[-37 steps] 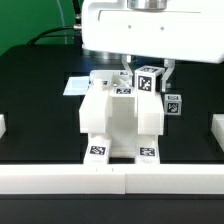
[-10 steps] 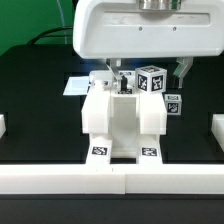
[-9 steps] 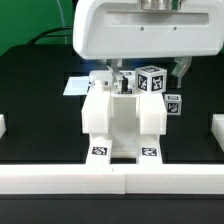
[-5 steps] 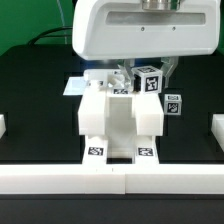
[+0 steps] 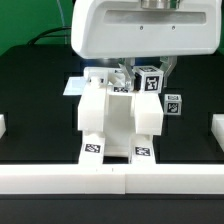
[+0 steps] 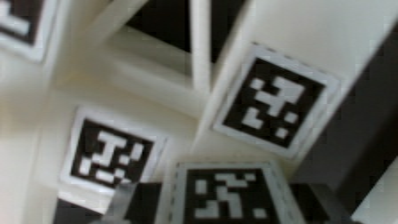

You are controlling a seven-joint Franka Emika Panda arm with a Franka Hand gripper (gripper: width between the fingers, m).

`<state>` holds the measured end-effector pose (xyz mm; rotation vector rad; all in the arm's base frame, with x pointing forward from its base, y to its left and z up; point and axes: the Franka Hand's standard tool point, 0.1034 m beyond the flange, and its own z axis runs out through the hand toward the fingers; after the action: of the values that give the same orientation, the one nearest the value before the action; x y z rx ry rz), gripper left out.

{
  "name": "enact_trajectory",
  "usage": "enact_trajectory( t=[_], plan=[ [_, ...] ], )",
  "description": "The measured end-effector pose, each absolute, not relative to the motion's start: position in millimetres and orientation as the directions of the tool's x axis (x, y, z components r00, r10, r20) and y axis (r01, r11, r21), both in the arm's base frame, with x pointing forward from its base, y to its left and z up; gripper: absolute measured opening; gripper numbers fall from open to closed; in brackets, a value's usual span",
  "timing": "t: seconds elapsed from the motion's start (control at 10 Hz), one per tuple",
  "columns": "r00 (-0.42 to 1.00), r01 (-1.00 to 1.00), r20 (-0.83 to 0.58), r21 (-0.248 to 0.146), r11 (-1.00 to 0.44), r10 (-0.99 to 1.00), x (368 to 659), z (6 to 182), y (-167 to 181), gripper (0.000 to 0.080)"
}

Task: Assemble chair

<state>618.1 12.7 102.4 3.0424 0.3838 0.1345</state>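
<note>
The chair (image 5: 120,120), a matte white blocky body with two tags on its front feet, stands mid-table in the exterior view. My gripper (image 5: 128,78) hangs low right behind its top, and the fingers show partly below its big white housing. A tagged cube (image 5: 150,80) sits at the chair's back, beside the fingers. In the wrist view, a tagged white chair piece (image 6: 222,195) lies between the two dark jaws of my gripper (image 6: 222,205), which are closed against it. Other chair tags (image 6: 276,100) fill that view.
A small tagged white piece (image 5: 173,103) lies to the exterior view's right of the chair. The marker board (image 5: 76,86) lies behind on the left. A white rail (image 5: 110,180) runs along the front, with white blocks at the left (image 5: 3,127) and right (image 5: 216,128) edges.
The gripper has stayed low behind the chair since the oldest frame. In the last half second the chair body shifted slightly up and to the exterior view's left.
</note>
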Motion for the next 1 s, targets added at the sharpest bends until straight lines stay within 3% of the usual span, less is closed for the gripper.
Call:
enact_trajectory(
  t=[0.7,1.0],
  plan=[
    [0.945,-0.313,0.097,-0.011,-0.95,-0.313,617.5,101.3,7.0,0.0271],
    [0.926,-0.365,0.097,-0.016,-0.931,-0.365,617.5,101.2,7.2,0.0296]
  ],
)
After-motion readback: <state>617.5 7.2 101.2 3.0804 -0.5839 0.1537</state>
